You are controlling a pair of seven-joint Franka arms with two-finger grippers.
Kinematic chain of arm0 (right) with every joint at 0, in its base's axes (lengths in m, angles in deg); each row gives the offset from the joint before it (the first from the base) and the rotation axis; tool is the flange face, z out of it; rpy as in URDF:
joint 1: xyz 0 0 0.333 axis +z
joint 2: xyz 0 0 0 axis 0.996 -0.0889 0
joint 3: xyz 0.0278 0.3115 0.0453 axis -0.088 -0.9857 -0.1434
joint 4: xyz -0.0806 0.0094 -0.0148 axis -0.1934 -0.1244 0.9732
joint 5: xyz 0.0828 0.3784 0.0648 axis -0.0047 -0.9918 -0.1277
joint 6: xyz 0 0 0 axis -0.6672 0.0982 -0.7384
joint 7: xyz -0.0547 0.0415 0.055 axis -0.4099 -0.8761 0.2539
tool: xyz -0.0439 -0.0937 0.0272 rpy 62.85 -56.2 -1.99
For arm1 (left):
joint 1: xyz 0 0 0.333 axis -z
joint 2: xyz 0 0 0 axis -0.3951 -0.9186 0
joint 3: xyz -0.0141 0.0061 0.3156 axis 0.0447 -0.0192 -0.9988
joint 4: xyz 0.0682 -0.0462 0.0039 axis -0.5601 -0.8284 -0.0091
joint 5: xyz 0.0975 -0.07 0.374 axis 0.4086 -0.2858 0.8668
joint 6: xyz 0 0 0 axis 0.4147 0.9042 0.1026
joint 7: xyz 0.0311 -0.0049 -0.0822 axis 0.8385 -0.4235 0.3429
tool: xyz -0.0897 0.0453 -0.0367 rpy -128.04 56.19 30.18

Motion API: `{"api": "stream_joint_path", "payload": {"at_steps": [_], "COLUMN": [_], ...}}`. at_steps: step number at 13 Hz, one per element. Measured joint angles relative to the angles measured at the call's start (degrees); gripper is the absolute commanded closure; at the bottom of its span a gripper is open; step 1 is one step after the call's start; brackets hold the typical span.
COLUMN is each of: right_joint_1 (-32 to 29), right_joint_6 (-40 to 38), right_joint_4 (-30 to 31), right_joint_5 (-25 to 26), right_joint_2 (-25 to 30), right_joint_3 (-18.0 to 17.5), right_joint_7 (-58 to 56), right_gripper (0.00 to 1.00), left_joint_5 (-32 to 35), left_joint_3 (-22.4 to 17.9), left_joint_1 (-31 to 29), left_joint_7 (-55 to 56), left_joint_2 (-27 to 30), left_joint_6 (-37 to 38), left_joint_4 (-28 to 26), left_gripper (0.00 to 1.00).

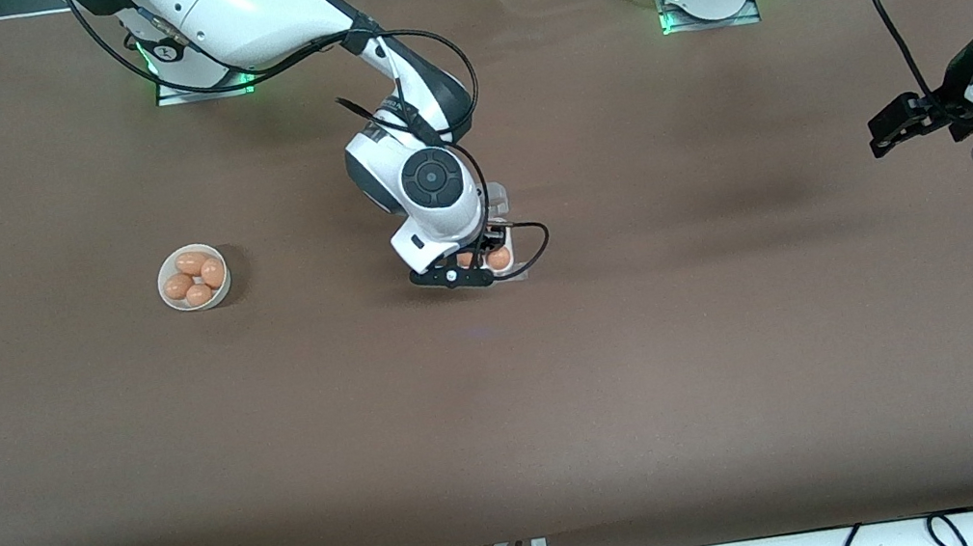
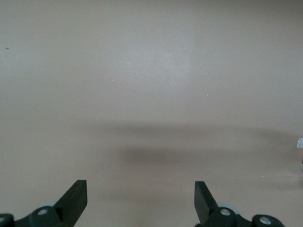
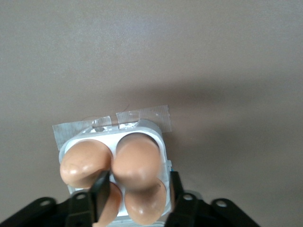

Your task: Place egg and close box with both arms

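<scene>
The clear box [image 1: 500,212] sits mid-table, mostly hidden under the right arm's hand. In the right wrist view the box [image 3: 158,137] holds eggs in all its cells. My right gripper [image 1: 483,252] is low over it. Its fingers [image 3: 100,189] straddle one egg [image 3: 144,201] that sits in a cell, with a gap beside it, so the gripper [image 3: 138,178] is open. The lid is not over the eggs. My left gripper [image 1: 891,129] waits open and empty over bare table at the left arm's end, and it shows in its own wrist view [image 2: 141,194].
A round white bowl [image 1: 168,299] with several more eggs [image 1: 194,276] stands toward the right arm's end of the table. Clear tape [image 3: 142,115] holds the box's edge to the brown table. Cables hang along the table's near edge.
</scene>
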Motion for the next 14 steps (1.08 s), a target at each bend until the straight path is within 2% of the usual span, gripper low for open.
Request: {"api": "stream_joint_path", "payload": {"at_steps": [4,5,7,9,11,12,14], "right_joint_1": [0.0,0.0,-0.1,-0.4,-1.2,-2.1,-4.0], "right_joint_6": [0.1,0.1,-1.1,-7.2,-12.9,-14.7,-16.1], "right_joint_4": [-0.3,-0.5,-1.3,-1.9,-1.2,0.5,7.0], "right_joint_5": [0.2,0.2,0.5,0.7,0.5,0.3,-0.4], "right_joint_2": [0.0,0.0,0.5,2.8,6.8,9.5,16.3], "right_joint_3": [0.1,0.3,1.0,2.9,5.6,6.8,10.0], "right_joint_7": [0.4,0.4,0.3,-2.2,-7.7,-11.3,-19.3], "right_gripper": [0.0,0.0,0.0,0.0,0.0,0.0,0.0], "left_joint_5": [-0.6,-1.7,-5.2,-7.9,-9.5,-10.2,-10.9], "left_joint_3": [0.9,1.6,3.1,5.0,7.2,8.3,10.4], "left_joint_1": [0.8,1.6,3.7,5.7,8.1,9.7,13.9], "left_joint_7": [0.0,0.1,2.2,5.4,9.1,12.6,22.0], "left_joint_2": [-0.5,-0.6,-0.9,-1.5,-2.5,-3.2,-5.6], "left_joint_6": [0.0,0.0,0.6,3.7,7.4,8.4,8.8], "left_joint_4": [0.0,0.0,0.0,0.0,0.0,-0.1,-0.1], "left_gripper": [0.0,0.03,0.24,0.57,0.82,0.88,0.93]}}
